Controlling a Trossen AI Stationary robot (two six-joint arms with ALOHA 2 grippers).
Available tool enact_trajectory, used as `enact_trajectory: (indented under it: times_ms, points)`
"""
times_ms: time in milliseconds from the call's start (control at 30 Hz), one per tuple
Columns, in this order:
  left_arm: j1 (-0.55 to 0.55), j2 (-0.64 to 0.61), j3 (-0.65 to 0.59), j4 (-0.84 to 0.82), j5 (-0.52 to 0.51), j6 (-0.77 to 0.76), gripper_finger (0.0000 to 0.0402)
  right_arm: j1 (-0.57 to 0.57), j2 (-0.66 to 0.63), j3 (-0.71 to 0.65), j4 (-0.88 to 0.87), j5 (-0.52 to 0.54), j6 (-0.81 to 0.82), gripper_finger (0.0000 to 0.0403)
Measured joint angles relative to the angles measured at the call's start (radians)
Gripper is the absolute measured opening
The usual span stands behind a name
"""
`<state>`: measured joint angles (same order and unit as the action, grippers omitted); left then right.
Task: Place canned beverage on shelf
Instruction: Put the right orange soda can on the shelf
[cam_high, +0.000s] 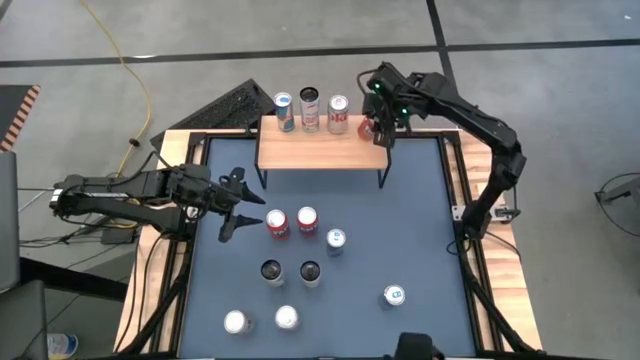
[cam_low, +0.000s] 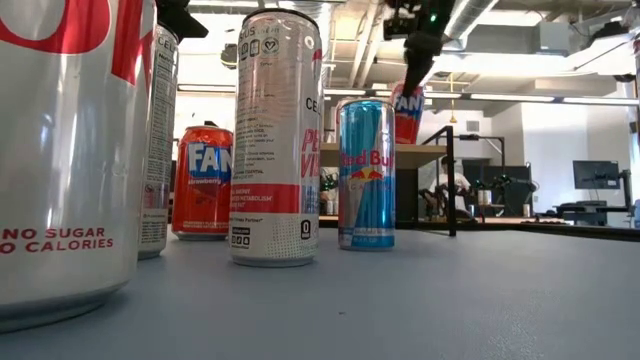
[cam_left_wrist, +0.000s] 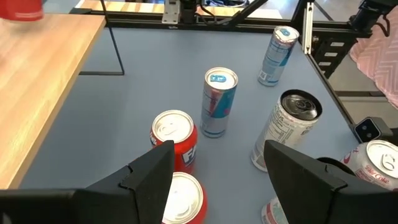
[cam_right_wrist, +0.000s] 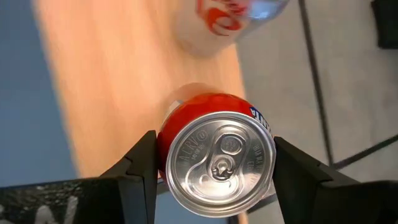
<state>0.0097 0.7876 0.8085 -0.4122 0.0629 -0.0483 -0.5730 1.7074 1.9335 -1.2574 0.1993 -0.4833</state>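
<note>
On the shelf (cam_high: 320, 152), the right pincer (cam_high: 378, 130) grips a red can (cam_right_wrist: 214, 158).

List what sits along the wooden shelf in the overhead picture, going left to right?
Blue-and-silver can → tall dark-topped can → red-and-white can → red can, gripped by the right hand at the shelf end.

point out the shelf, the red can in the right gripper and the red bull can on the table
shelf (cam_high: 300, 153): high view, bare wooden top.
red can (cam_right_wrist: 219, 163): right wrist view, silver lid.
Red Bull can (cam_low: 365, 172): low view, printed side wall.
</note>
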Motion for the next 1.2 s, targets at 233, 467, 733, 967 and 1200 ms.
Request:
enact_trajectory:
  times_ms: [233, 467, 733, 967, 1200]
  points:
    - [0.0, 0.0, 0.0, 0.003, -0.031, 0.003, 0.0238, -0.025, 0.045, 0.005, 0.012, 0.016, -0.059, 0.0215]
    - [0.0, 0.0, 0.0, 0.003, -0.052, 0.003, 0.0238, -0.009, 0.032, 0.0, 0.025, 0.01, -0.078, 0.0227]
    - [0.0, 0.0, 0.0, 0.003, -0.052, 0.01, 0.0238, 0.0, 0.027, 0.029, -0.049, -0.018, -0.067, 0.0232]
    - [0.0, 0.0, 0.0, 0.016, -0.052, 0.029, 0.0238, -0.005, 0.027, 0.029, -0.053, -0.022, -0.057, 0.0254]
    - [0.0, 0.0, 0.0, 0.016, -0.049, 0.029, 0.0238, -0.007, 0.027, 0.03, -0.047, -0.02, -0.064, 0.0298]
